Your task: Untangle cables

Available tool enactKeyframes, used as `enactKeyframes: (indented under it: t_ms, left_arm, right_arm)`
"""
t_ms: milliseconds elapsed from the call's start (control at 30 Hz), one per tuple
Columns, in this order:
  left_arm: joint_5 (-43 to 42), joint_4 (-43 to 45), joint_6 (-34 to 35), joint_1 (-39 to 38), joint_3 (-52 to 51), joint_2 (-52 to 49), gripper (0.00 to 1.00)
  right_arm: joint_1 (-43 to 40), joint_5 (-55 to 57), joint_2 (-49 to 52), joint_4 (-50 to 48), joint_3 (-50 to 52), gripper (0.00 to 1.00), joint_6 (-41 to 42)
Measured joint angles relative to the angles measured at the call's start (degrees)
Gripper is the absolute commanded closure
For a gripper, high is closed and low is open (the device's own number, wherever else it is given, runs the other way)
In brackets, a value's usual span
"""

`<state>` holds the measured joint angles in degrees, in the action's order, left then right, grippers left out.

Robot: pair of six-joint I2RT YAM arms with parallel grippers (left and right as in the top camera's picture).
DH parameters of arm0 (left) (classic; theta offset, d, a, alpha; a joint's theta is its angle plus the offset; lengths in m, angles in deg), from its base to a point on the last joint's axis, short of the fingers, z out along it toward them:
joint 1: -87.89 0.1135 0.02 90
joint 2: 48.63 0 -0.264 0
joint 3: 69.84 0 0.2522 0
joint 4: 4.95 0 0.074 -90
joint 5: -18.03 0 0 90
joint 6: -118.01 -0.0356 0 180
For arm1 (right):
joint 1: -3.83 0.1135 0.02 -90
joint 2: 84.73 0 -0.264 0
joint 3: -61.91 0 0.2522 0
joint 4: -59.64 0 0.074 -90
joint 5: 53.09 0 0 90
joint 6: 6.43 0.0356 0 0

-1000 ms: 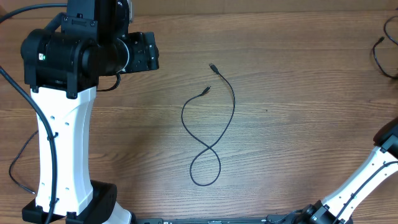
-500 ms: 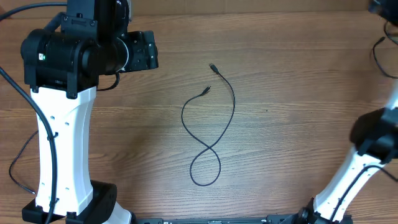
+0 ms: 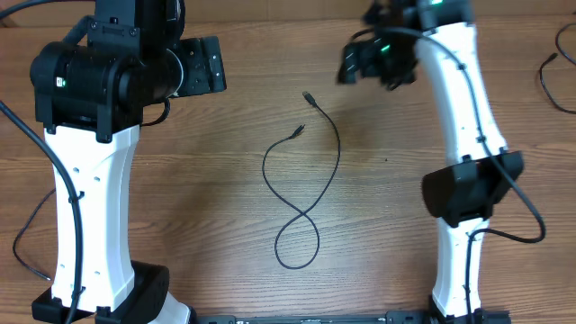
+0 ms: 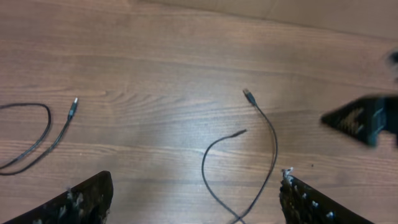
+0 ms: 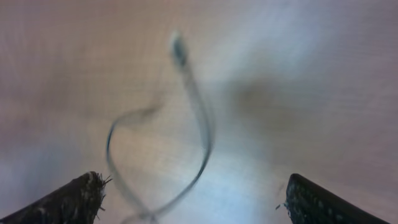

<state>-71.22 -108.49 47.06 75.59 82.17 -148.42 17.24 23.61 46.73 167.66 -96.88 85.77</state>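
A thin black cable point(image 3: 337, 148) lies in the middle of the table in a loose figure-eight, crossing itself near its lower loop point(image 3: 297, 256). Its two plug ends point(image 3: 308, 95) lie close together at the top. It also shows in the left wrist view point(image 4: 273, 146) and, blurred, in the right wrist view point(image 5: 202, 134). My left gripper point(image 3: 205, 67) point(image 4: 194, 186) is open and empty, high above and left of the cable. My right gripper point(image 3: 364, 61) point(image 5: 193, 186) is open and empty, above and right of the plug ends.
A second thin black cable point(image 4: 37, 134) with a silvery plug lies left of the first in the left wrist view. Another black cable point(image 3: 551, 79) lies at the table's far right edge. My right gripper shows blurred in the left wrist view point(image 4: 367, 118).
My right arm has swung from the right edge in over the upper middle of the table, near the cable's plug ends. The left arm and the cable have hardly moved.
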Motion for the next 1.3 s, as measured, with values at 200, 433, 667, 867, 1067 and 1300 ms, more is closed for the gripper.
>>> enactKeyframes:
  t_ms: [200, 433, 667, 867, 1067, 1300]
  left_arm:
    - [0.4, 0.9, 0.0, 0.0, 0.0, 0.0, 0.14]
    - [0.4, -0.4, 0.0, 0.0, 0.0, 0.0, 0.15]
    - [0.4, -2.9, 0.0, 0.0, 0.0, 0.0, 0.16]
    - [0.4, -4.0, 0.0, 0.0, 0.0, 0.0, 0.17]
    - [0.4, -5.2, 0.0, 0.0, 0.0, 0.0, 0.19]
    - [0.4, -5.3, 0.0, 0.0, 0.0, 0.0, 0.2]
  right_arm:
    - [8.0, 4.2, 0.0, 2.4, 5.7, 0.06, 5.9]
    - [12.2, 9.0, 0.0, -9.3, 20.1, 0.06, 8.1]
    - [12.0, 11.9, 0.0, -24.3, 37.7, 0.05, 8.3]
    - [11.6, 14.4, -1.6, -32.3, 44.8, 0.02, 8.3]
    - [11.5, 15.4, -1.9, -37.7, 45.5, 0.96, 8.2]
    - [11.4, 15.0, -1.9, -43.6, 46.0, 0.96, 8.2]
